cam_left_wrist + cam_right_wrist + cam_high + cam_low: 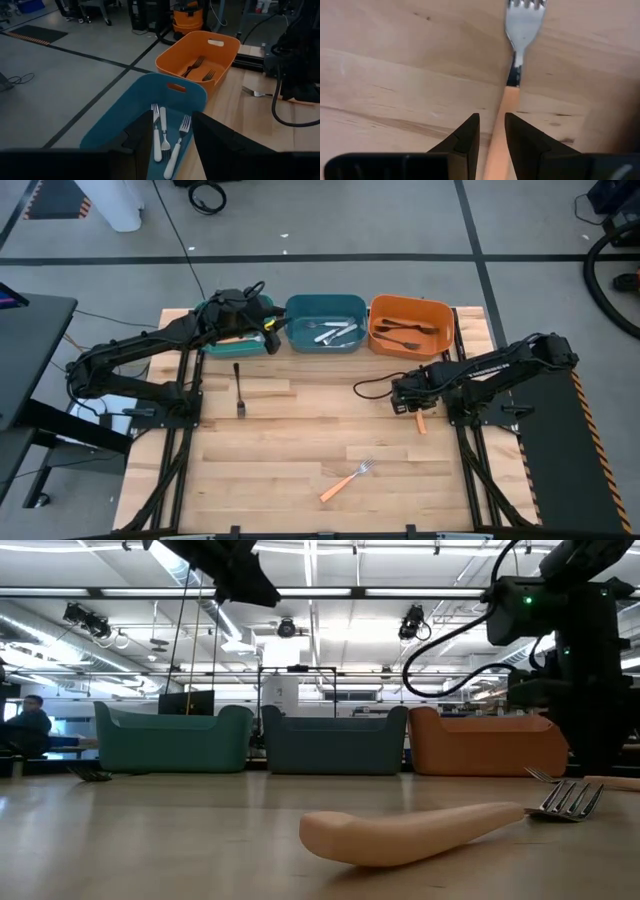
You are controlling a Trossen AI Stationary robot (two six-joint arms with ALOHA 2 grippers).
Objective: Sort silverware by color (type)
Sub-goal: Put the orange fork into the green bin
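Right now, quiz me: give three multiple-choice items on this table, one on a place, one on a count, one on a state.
1. Where does the black fork outside the bins lie?
A) on the table near the teal bin
B) beside the orange bin
C) at the table's near edge

2. How many forks lie in the blue bin?
A) one
B) three
C) six

3. How is the left hand?
A) open and empty
B) shut on a black fork
C) shut on an orange-handled fork

Answers:
1 A, the high view shows it on the wood by that bin.
2 B, the left wrist view shows three.
3 A, its fingers stand apart with nothing between them.
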